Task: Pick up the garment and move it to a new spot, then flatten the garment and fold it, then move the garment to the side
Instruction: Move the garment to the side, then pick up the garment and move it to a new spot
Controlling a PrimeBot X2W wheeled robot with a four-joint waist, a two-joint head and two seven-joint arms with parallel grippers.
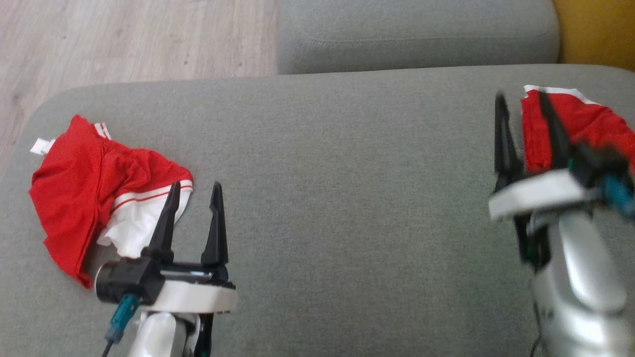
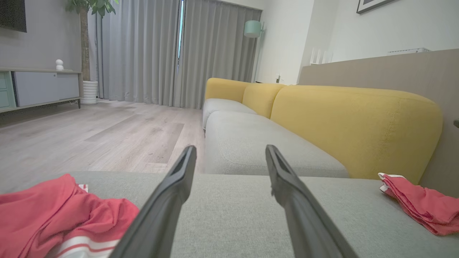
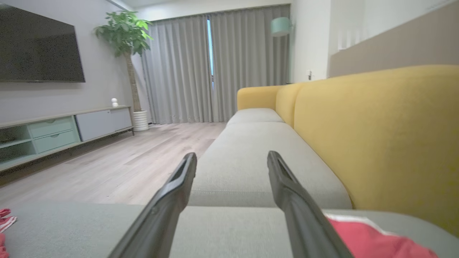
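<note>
Our left gripper (image 1: 196,187) hovers with its fingers spread and empty, the tips just beside the white hem of the garment (image 1: 84,178). The garment lies crumpled at the left end of the grey cushion (image 1: 347,173), near the edge above the floor (image 1: 124,34). Our right gripper (image 1: 521,96) is likewise wide apart and holds nothing. It shows blurred, over the near edge of a second piece (image 1: 590,124), red too and seemingly folded, at the far right by the yellow backrest (image 2: 358,125).

We judge the crumpled garment to be the one to pick up next, and that is where trouble could start. The cloth is bunched in layers, so a pinch at the hem may take one layer only, and the rest could drag or slip out as we lift. A pinch too deep may catch the cushion cover. Because the garment sits near the cushion's edge, a push instead of a grasp could slide it to the floor. On the right, the open fingers are close over the second piece — a low sweep there could snag it and undo the fold.
</note>
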